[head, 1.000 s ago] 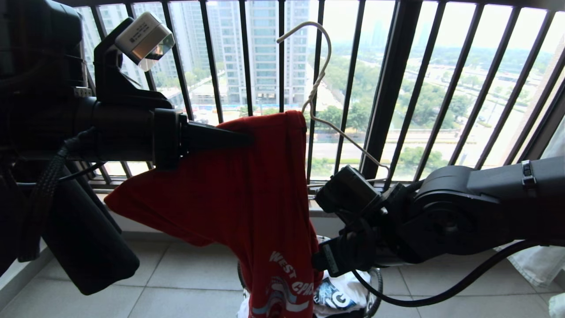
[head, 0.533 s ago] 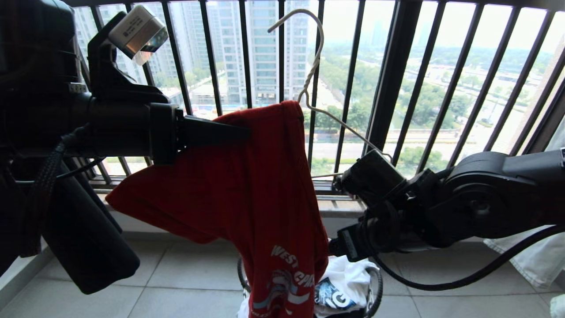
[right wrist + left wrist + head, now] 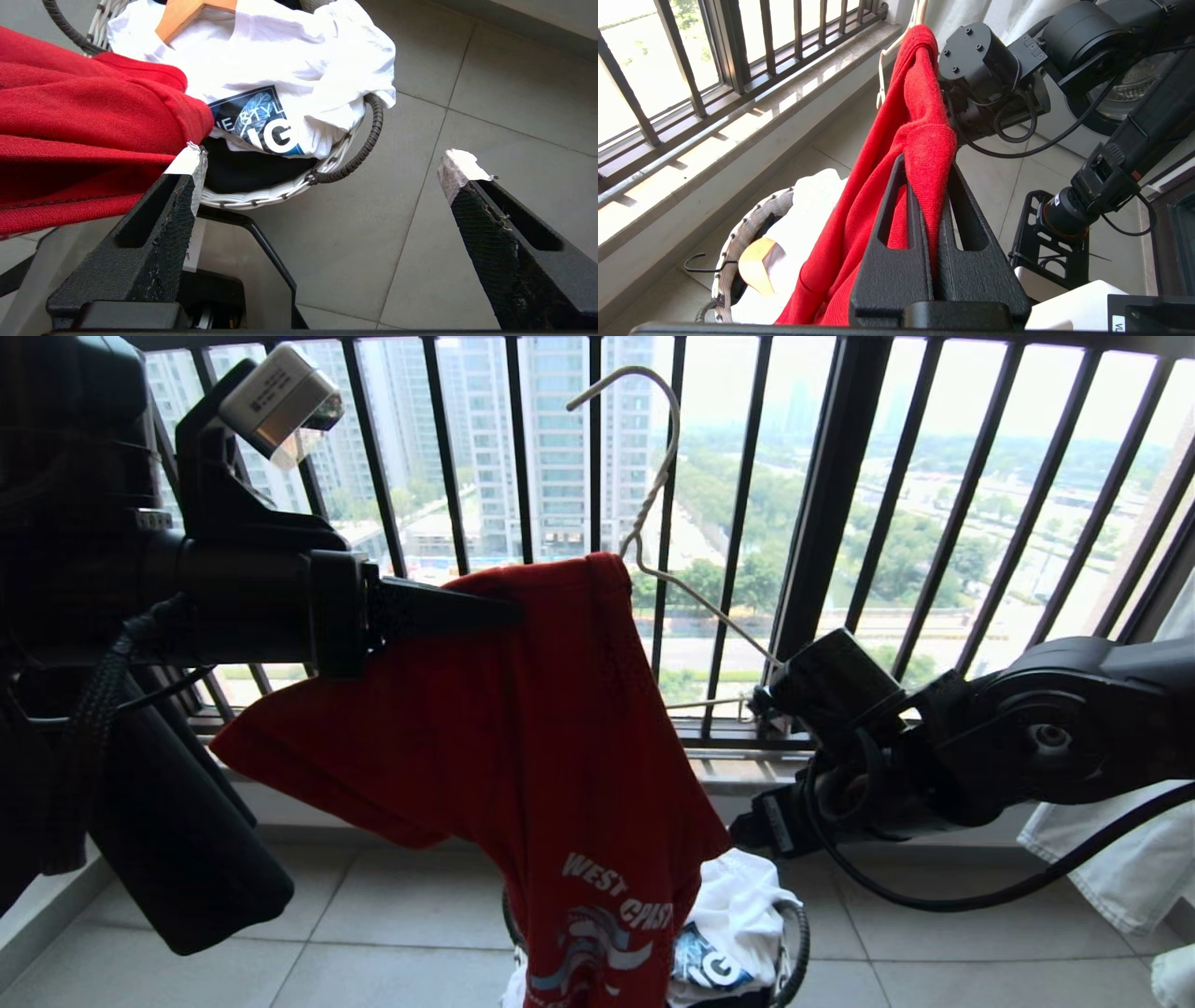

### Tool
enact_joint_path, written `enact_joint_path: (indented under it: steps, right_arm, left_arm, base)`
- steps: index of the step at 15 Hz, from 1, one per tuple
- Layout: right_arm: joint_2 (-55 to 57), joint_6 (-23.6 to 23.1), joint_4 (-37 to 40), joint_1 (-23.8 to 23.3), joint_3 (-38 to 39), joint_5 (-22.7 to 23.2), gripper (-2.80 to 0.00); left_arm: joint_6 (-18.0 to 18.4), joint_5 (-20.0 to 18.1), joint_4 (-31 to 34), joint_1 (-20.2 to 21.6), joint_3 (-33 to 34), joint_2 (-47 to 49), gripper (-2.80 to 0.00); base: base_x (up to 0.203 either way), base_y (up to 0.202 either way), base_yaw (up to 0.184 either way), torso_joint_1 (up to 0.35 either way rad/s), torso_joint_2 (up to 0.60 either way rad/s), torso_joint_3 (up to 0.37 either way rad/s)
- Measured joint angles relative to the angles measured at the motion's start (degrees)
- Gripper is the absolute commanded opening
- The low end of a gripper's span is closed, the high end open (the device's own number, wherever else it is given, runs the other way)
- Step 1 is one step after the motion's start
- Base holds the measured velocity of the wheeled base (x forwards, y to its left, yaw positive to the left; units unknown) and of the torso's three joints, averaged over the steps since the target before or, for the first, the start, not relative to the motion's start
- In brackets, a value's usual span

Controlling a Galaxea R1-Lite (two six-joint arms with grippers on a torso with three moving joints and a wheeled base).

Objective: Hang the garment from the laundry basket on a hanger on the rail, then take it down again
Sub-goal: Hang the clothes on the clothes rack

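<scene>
The left gripper (image 3: 931, 196) has its jaws pressed together on a fold of the garment (image 3: 523, 747), holding it up in front of the window railing (image 3: 822, 504). The red shirt is draped over one arm of the hanger (image 3: 653, 495); its lower part with the white lettering trails down to the laundry basket (image 3: 794, 933) directly below. The hanger's hook stands free above the shirt, and its bare arm slopes down towards the right arm.

The right gripper (image 3: 322, 163) hangs just beside the shirt, above the basket, jaws spread wide and holding nothing.

Judgement: the step in hand is dressing the hanger. To do it well, the right jaws should take the loose cloth near the collar and draw it over the bare arm while the left grip stays firm, so the wire does not slip out.

Not determinable: any clothes rail is outside all views. Whether the left jaws pinch the hanger wire as well as cloth is hidden by the fabric. The hanger's far end vanishes behind the right wrist. A white printed garment (image 3: 280, 60) and a tan wooden hanger (image 3: 187, 14) lie in the basket, partly cut off.
</scene>
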Motion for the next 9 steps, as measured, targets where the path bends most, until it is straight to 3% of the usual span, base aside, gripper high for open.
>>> enact_joint_path:
  steps: [9]
  right_arm:
    - [0.0,-0.4,-0.1,-1.4,0.0,0.0,-2.80]
  left_arm:
    - [-0.5,0.0,0.0,0.6,-0.2,-0.1,-2.80]
  base:
    - [0.000,0.000,0.000,0.000,0.00,0.000]
